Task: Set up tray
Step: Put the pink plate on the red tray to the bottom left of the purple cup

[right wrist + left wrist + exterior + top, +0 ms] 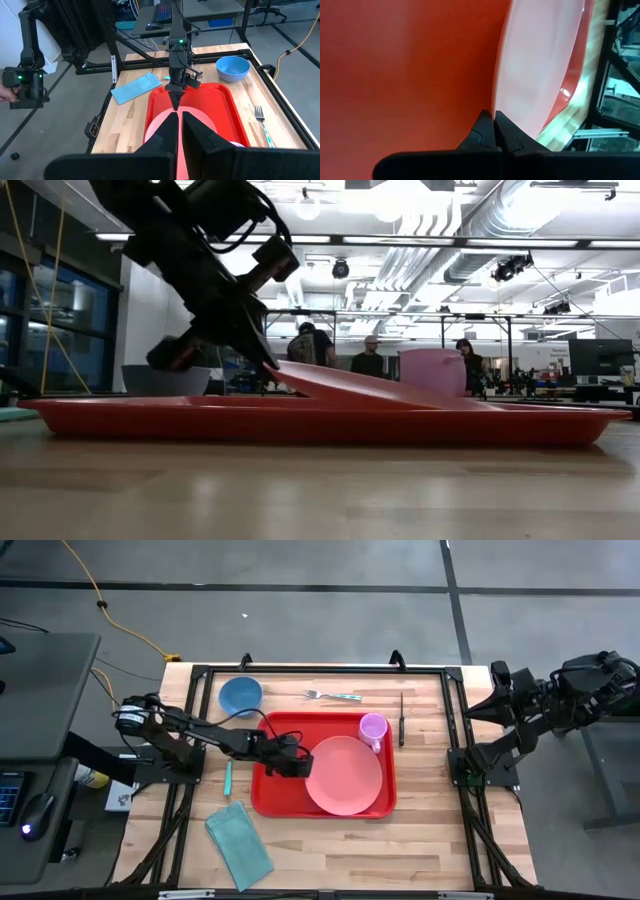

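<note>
From above, the red tray [275, 795] lies mid-bench [420, 840], holding a pink plate [345, 775] and pink cup [373, 727]; the left claw [297, 766] meets the plate's edge. At bench height, the plate [370, 388] tilts, one edge lifted. The left wrist view shows its fingers [482, 132] pinched on the plate rim. The right claw [179, 131], parked off-bench, is together.
</note>
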Motion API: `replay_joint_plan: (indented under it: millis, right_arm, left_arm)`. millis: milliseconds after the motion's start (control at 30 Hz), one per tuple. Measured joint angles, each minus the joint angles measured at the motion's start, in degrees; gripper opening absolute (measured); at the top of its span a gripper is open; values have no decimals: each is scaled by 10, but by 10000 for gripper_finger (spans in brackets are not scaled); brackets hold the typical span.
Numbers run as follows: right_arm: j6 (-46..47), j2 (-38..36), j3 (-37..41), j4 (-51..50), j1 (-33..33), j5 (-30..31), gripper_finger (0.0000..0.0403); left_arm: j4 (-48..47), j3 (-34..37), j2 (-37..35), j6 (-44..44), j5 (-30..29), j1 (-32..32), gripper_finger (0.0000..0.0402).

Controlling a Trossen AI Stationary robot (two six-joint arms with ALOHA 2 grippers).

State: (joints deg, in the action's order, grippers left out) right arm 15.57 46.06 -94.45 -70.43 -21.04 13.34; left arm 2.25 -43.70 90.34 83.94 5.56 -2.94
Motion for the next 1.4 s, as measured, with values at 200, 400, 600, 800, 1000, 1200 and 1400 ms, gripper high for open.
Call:
replay_joint_plan:
  millis: [200,400,600,800,1000,1200,1400]
  right_arm:
    - [0,0,0,0,0,0,0]
    - [0,0,0,1,0,0,0]
    - [-4,0,0,9,0,0,0]
    - [-6,0,0,13,0,2,0]
    - [-6,0,0,14,0,2,0]
    - [-6,3,0,18,0,2,0]
    - [-10,12,0,18,0,2,0]
  left_arm:
    - [20,0,17,3,-5,0,12]
    - [18,0,17,-1,-3,0,12]
    - [2,0,17,4,1,-1,12]
    - [5,0,17,3,-22,5,12]
    - [1,0,17,3,-29,7,12]
    - [16,-1,32,7,-26,7,12]
    - [58,-3,69,15,-21,7,12]
